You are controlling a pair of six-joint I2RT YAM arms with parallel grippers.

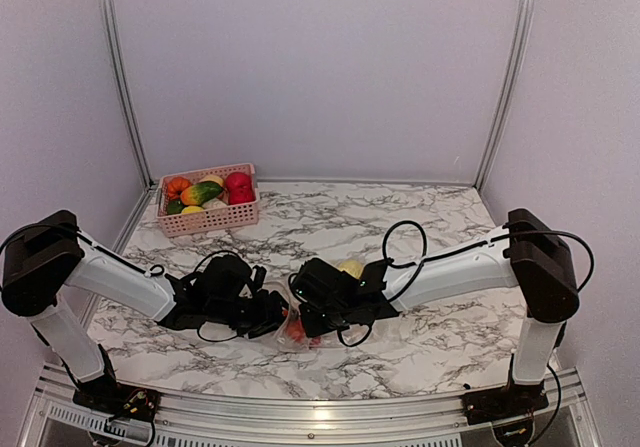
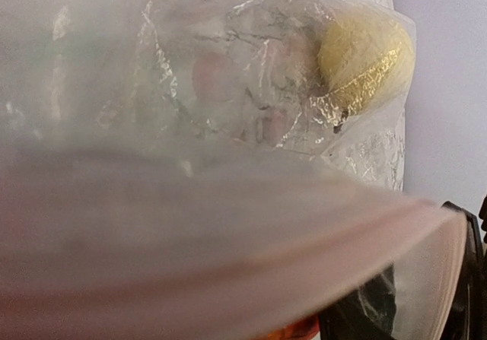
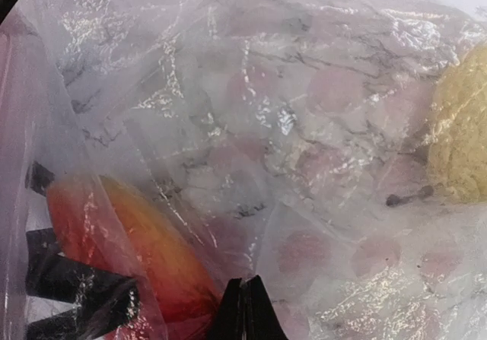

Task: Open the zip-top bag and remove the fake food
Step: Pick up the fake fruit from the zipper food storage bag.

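The zip-top bag (image 1: 284, 307) hangs crinkled between my two grippers near the table's front. My left gripper (image 1: 268, 317) is part open at its left edge. In the left wrist view the bag (image 2: 228, 127) covers most of the picture, with its blurred rim crossing close to the lens. My right gripper (image 3: 245, 309) is shut, pinching the bag's film (image 3: 289, 127) from the right. Inside the bag are a red-orange fake fruit (image 3: 129, 241), also seen in the top view (image 1: 296, 333), and a yellow fake fruit (image 3: 460, 142) (image 2: 365, 58) (image 1: 351, 267).
A pink slatted basket (image 1: 205, 221) with several toy fruits and vegetables stands at the back left of the marble table (image 1: 420, 217). Metal frame posts and grey walls close in the back and sides. The arms' black cables loop above the bag.
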